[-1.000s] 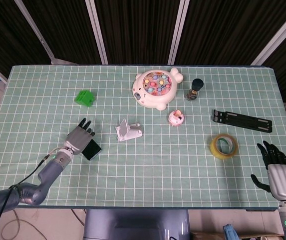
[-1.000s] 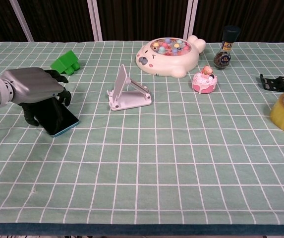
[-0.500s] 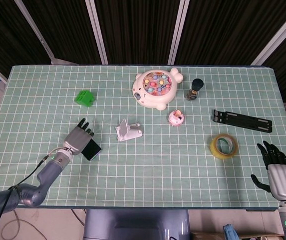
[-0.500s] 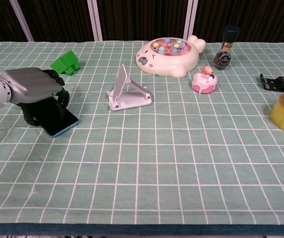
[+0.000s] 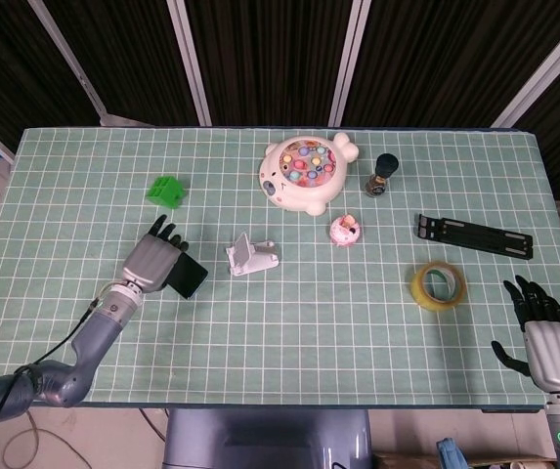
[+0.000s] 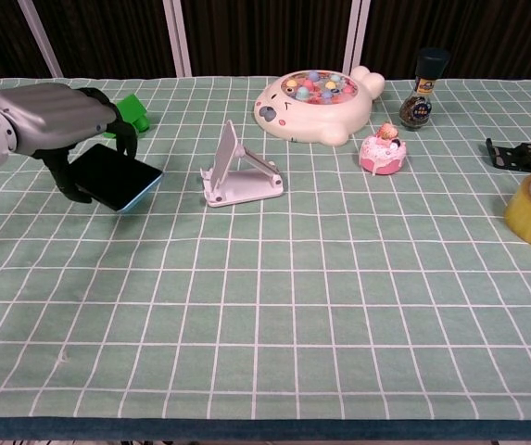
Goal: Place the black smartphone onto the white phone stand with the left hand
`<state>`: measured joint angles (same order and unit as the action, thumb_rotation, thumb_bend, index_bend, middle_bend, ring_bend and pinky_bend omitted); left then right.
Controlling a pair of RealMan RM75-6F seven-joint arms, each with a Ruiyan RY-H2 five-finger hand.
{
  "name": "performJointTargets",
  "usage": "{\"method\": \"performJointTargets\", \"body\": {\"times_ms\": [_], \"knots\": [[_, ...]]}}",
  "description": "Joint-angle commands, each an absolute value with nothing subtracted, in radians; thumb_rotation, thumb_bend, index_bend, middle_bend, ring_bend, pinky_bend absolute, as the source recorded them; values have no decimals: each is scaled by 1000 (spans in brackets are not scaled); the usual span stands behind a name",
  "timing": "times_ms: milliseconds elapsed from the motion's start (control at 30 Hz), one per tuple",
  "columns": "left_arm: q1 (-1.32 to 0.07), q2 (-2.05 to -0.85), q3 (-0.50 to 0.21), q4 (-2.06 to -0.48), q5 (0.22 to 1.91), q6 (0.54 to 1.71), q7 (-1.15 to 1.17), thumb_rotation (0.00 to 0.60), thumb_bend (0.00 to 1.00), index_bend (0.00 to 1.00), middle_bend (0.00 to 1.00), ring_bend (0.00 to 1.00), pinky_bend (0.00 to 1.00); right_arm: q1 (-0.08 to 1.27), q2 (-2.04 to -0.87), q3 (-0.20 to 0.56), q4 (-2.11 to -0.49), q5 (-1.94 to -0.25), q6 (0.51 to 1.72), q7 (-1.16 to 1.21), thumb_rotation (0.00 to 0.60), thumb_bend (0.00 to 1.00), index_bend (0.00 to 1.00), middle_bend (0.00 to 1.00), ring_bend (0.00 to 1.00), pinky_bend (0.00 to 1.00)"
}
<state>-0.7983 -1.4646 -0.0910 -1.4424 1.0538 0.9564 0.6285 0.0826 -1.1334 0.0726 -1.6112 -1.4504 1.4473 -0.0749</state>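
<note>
The left hand (image 6: 56,116) is gripping the black slab smartphone (image 6: 117,178), fingers wrapped around its edges, holding it clear of the green gridded bench (image 6: 339,278) at left of frame. The folding white plastic phone stand (image 6: 237,176) is standing empty just beside it; placement remains outstanding.

left robot hand (image 6: 56,125) | right of it: bare green checked bench cloth (image 6: 182,199) up to white folding phone stand (image 6: 237,176) | just behind it: green plastic block (image 6: 126,113)
</note>
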Motion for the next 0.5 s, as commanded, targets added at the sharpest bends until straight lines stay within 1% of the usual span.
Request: {"method": "performJointTargets", "body": {"times_ms": [33,300,367,500], "knots": [[-776,-1500,-142,-1471,1030,1022,577,600,316,547,563,105,39,83,-1133,73,-1612,-1450,1447,-75,600,353,60,0,0,150],[-762,-1641,-281,-1534,914,1159,499,600,316,534,555,105,32,83,-1133,73,-1609,-1451,1447,-71,600,353,60,0,0,150],[-768,-1669,-303,-1537,897,1181,500,600,316,534,555,105,31,83,-1133,73,-1610,-1450,1446,-71,600,353,60,0,0,150],[-777,-1743,-369,-1551,841,1223,461,600,316,534,554,105,31,84,-1134,73,-1608,-1449,1444,-70,600,353,60,0,0,151]]}}
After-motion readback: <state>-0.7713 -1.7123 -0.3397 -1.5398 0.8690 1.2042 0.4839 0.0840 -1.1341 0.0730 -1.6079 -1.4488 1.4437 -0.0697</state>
